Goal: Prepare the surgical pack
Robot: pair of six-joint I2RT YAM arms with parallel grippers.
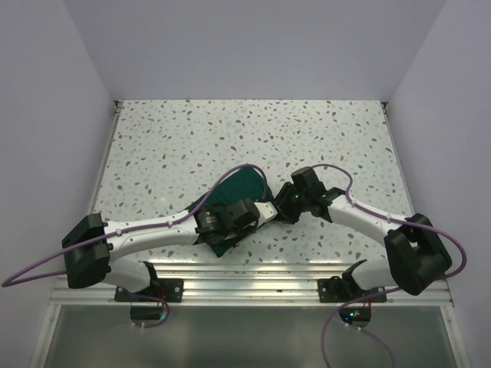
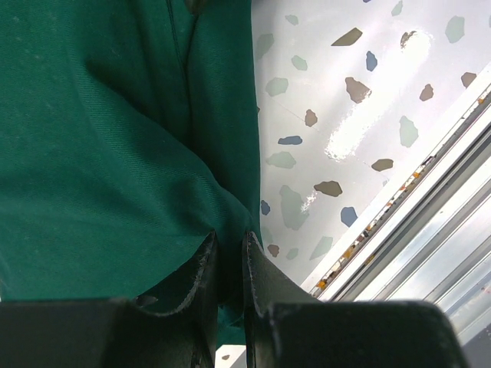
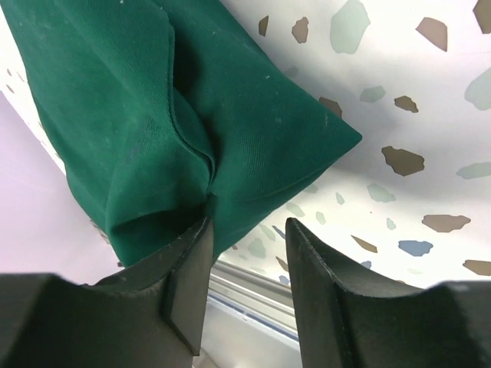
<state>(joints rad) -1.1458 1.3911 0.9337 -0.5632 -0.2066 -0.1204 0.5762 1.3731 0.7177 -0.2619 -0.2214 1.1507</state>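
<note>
The left gripper (image 2: 229, 244) is clenched on a fold of the cloth (image 2: 100, 153). The right gripper (image 3: 247, 230) stands released, one finger against the cloth.

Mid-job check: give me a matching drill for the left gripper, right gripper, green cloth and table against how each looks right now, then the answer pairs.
Things:
1. left gripper
2. right gripper
3. green cloth
4. table

States:
A. pale surface with coloured speckles
B. jaws apart, nothing between them
C. folded into a bundle
D. closed on a fold of the cloth

Pairs: 1-D, 2-B, 3-C, 4-A
</note>
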